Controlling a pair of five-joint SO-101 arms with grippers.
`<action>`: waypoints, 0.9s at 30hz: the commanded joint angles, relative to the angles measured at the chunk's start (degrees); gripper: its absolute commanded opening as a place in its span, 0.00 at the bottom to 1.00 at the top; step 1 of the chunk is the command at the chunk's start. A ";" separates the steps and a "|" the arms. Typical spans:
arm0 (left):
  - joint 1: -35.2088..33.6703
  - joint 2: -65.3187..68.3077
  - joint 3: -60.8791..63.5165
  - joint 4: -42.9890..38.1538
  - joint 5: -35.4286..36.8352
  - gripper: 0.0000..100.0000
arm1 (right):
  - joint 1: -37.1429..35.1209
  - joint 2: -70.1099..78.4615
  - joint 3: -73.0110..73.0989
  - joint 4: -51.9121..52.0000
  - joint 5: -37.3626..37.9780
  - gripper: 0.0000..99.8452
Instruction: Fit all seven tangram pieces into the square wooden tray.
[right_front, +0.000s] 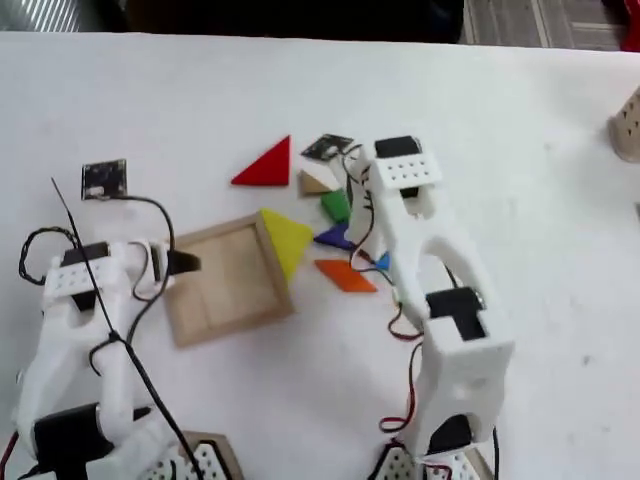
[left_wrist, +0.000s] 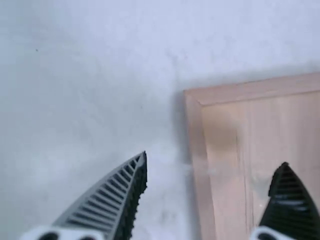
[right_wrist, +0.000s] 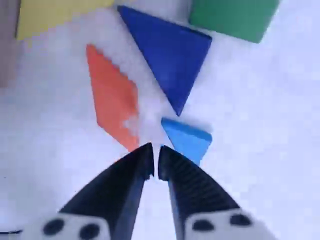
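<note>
Near the table's middle, the right gripper (right_wrist: 155, 162), fingers nearly closed, noses the light-blue piece (right_wrist: 187, 137); picking looks in hand. It must open first. The left gripper (left_wrist: 213, 160), wide, straddles the tray (left_wrist: 250, 90) rim.

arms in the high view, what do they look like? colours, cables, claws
The left arm and right arm are white plastic shells with black motors at the joints. Black cables loop over the left arm; red and black wires trail down the right. The left claw and right claw have dark, pointed, ribbed fingers on white bases.
</note>
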 joint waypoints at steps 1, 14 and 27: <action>-0.22 -1.80 -2.55 -1.58 -0.70 0.37 | 0.40 -10.33 5.98 -4.26 -1.58 0.02; -0.22 -1.80 -2.55 -1.58 -0.70 0.37 | -6.46 -4.26 8.97 -14.29 11.60 0.33; -0.22 -1.71 -2.37 -1.58 -0.79 0.37 | -7.87 -2.51 11.34 -20.26 12.40 0.33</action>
